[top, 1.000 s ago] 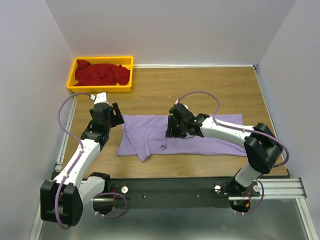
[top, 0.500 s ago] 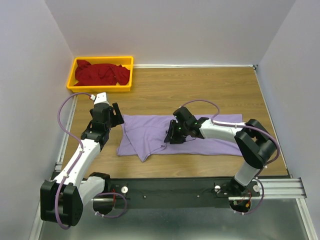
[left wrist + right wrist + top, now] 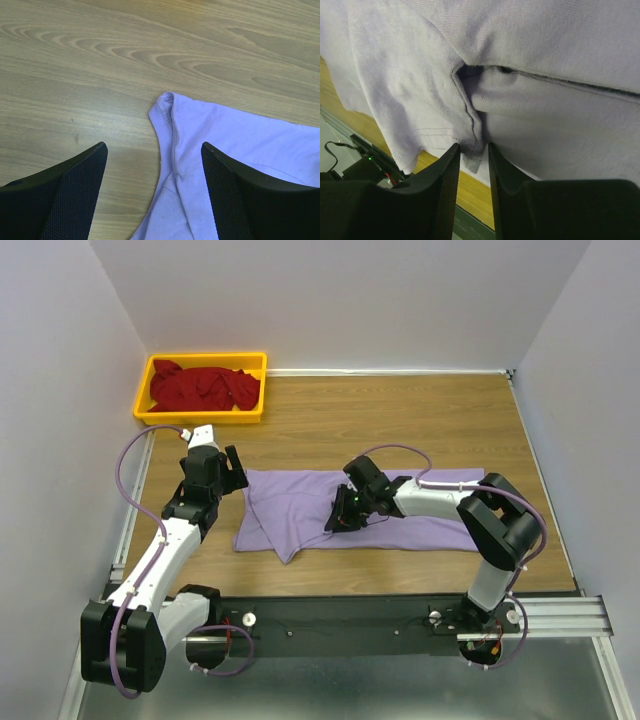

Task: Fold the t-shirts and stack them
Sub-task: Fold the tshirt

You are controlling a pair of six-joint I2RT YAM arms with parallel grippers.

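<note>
Well to the left, at the far corner of the wooden table (image 3: pixel 400 420), a yellow bin (image 3: pixel 205 358) is seen, and the dark red t-shirt (image 3: pixel 203 388) is bundled loosely inside it. Nearer the front, the left gripper (image 3: pixel 232 468) is held above the table just beside the left end of the lavender t-shirt (image 3: pixel 290 500). Its fingers (image 3: pixel 75 185) are spread wide apart and nothing is gripped between them; in the left wrist view a seamed corner of the lavender cloth is seen below the gap, with bare wood beside it. The lavender t-shirt is laid out across the middle of the table, its left part folded over into a rumpled flap that points toward the near edge. At that flap's right side the right gripper (image 3: pixel 336 523) is lowered onto the cloth. In the right wrist view its fingers (image 3: pixel 440 190) are brought close together, and a raised ridge of lavender fabric lies between them, not yet pinched.
</note>
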